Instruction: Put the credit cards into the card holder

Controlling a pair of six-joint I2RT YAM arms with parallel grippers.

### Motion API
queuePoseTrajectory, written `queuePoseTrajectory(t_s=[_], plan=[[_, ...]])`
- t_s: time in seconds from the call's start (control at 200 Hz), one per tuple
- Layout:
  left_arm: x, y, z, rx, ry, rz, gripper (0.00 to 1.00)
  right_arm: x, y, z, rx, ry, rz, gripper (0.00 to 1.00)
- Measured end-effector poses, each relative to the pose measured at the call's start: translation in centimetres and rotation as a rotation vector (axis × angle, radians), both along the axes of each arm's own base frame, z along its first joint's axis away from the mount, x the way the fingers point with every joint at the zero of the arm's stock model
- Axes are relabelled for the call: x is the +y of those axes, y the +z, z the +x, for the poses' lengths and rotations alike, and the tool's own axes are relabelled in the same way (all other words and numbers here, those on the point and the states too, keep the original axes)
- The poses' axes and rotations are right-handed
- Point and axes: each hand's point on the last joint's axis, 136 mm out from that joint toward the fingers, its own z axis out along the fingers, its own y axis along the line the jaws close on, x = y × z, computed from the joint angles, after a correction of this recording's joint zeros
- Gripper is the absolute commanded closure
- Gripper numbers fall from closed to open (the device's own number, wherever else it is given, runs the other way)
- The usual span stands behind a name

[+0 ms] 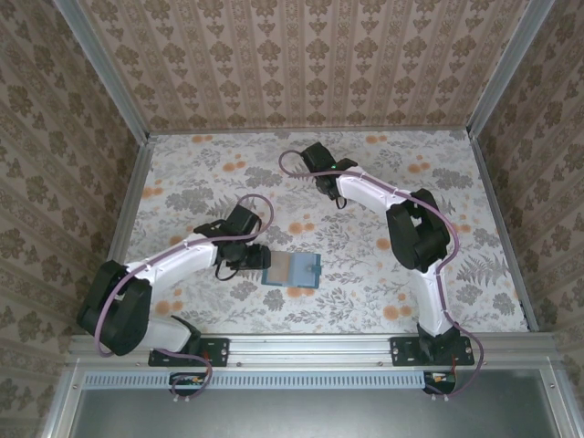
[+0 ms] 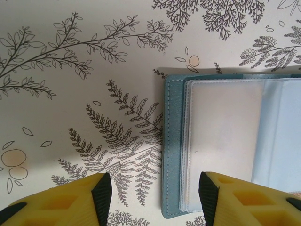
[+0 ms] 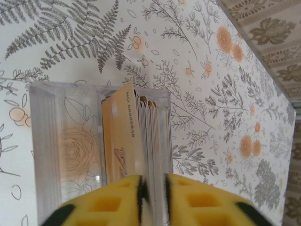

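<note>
The card holder lies open on the table, teal-blue with clear pockets. My left gripper hovers at its left edge. In the left wrist view this gripper is open, one pad over the bare table and the other over the holder's left pocket, holding nothing. My right gripper is at the far middle of the table. In the right wrist view it is shut on a few pale credit cards standing on edge in a stack. An orange-yellow card leans at the stack's left, between the jaws.
The cards stand in a clear plastic box on the floral tablecloth. Patterned walls close the table in at the back and both sides. The right arm's elbow rises to the right of the holder.
</note>
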Motion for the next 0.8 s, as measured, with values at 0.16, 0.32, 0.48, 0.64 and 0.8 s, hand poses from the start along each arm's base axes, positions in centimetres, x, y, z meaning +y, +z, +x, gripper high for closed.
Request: queuePoseTrajectory(t_s=[0.16, 0.32, 0.48, 0.64, 0.8], plan=[[-0.1, 0.1, -0.1, -0.004, -0.002, -0.014, 0.45, 0.1, -0.1, 0.0, 0.006, 0.005, 0.005, 1.0], [-0.3, 0.2, -0.1, 0.001, 0.003, -0.038, 0.45, 0.3, -0.5, -0.5, 0.029, 0.004, 0.026, 1.0], [-0.7, 0.5, -0.2, 0.009, 0.009, -0.089, 0.45, 0.7, 0.4, -1.4, 0.043, -0.018, 0.111, 1.0], [-1.2, 1.2, 0.2, 0.014, 0.023, -0.164, 0.45, 0.6, 4.2, -1.9, -0.018, -0.058, 0.25, 1.0], [-2.2, 2.1, 0.6, 0.012, 0.018, -0.243, 0.45, -0.5, 6.7, -2.4, -0.059, -0.103, 0.369, 1.0]])
